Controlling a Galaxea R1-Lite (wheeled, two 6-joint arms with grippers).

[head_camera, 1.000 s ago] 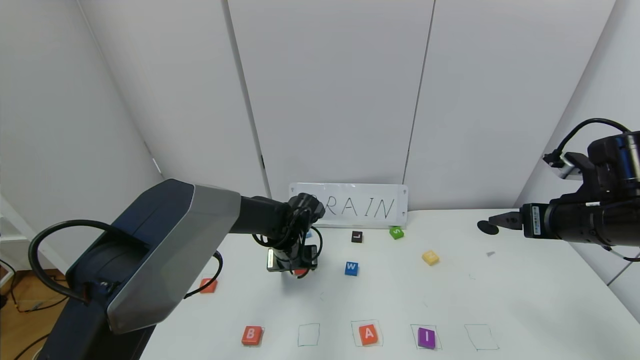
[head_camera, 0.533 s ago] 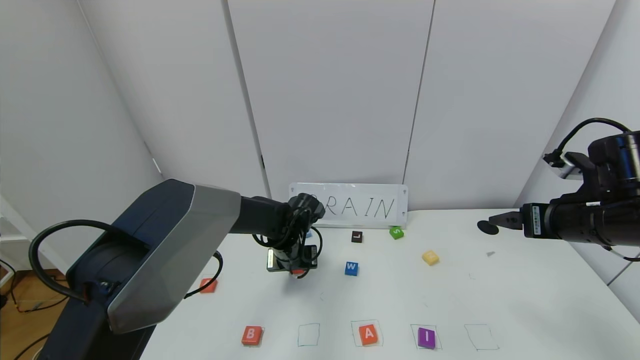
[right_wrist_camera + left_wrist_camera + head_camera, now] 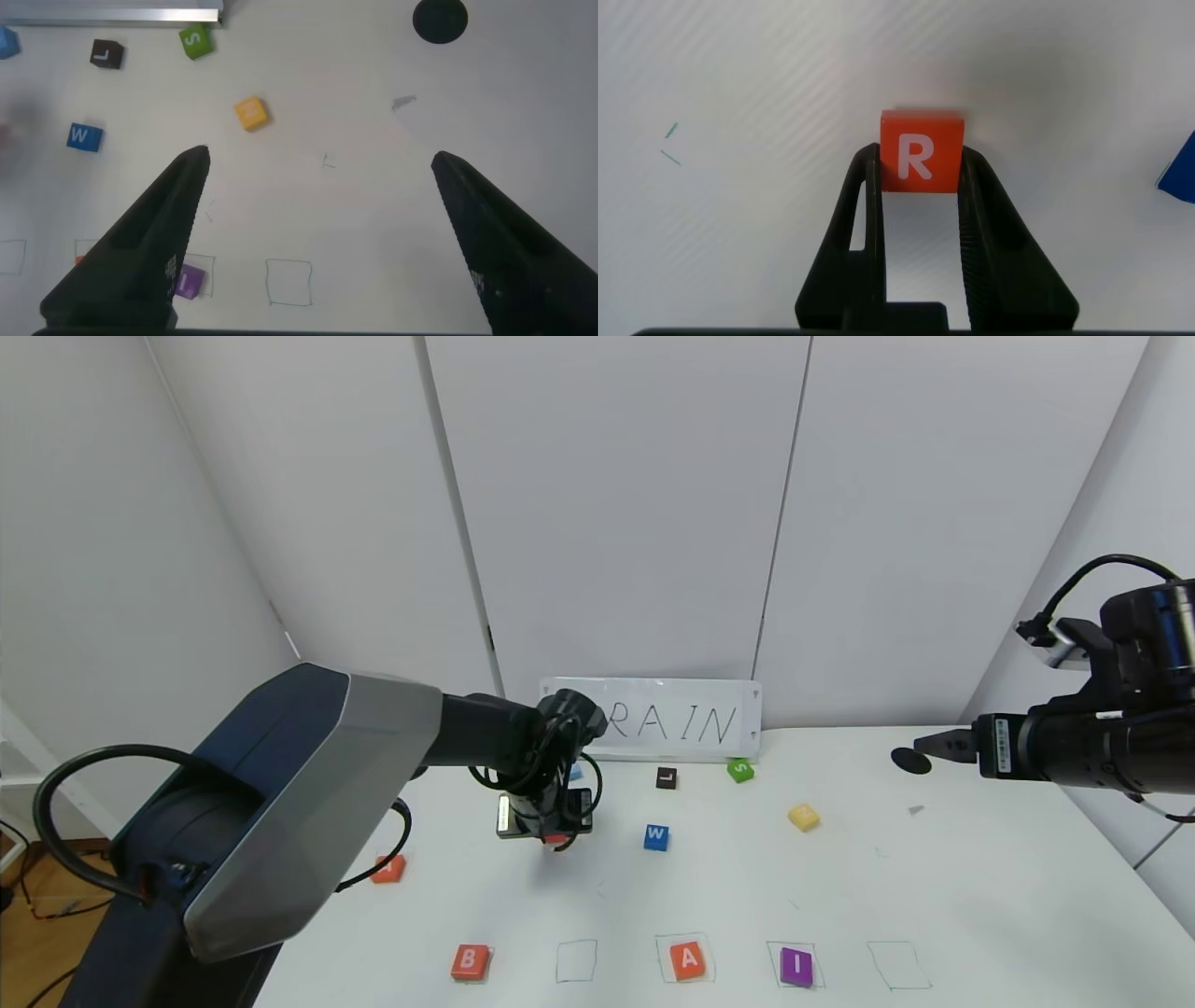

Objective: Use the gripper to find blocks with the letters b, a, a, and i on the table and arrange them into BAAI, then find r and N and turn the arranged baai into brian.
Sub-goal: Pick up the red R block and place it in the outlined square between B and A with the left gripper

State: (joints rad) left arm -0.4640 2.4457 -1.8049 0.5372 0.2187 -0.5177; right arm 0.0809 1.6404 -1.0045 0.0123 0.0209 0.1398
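Observation:
My left gripper (image 3: 557, 838) is shut on the orange block r (image 3: 920, 151), pinched between both fingertips just above the table (image 3: 709, 887), white letter facing up. Near the front edge, orange B (image 3: 470, 961), orange A (image 3: 688, 959) and purple I (image 3: 796, 966) lie in a row, with a bare pen square (image 3: 576, 960) between B and A. Another orange block (image 3: 388, 869) lies at the left, partly behind my left arm. The yellow N (image 3: 803, 817) sits to the right of centre. My right gripper (image 3: 934, 745) hovers open and unladen over the far right of the table.
A blue W block (image 3: 655, 837), a black L block (image 3: 666, 777), a green S block (image 3: 739, 769) and a light-blue block (image 3: 575, 771) lie towards the back. A sign reading BRAIN (image 3: 681, 721) leans on the wall. Another pen square (image 3: 898, 965) is right of I. A black hole (image 3: 910, 762) lies beneath the right gripper.
My left gripper has shut on the r block, and the left arm has risen a little with it. The right arm has not moved.

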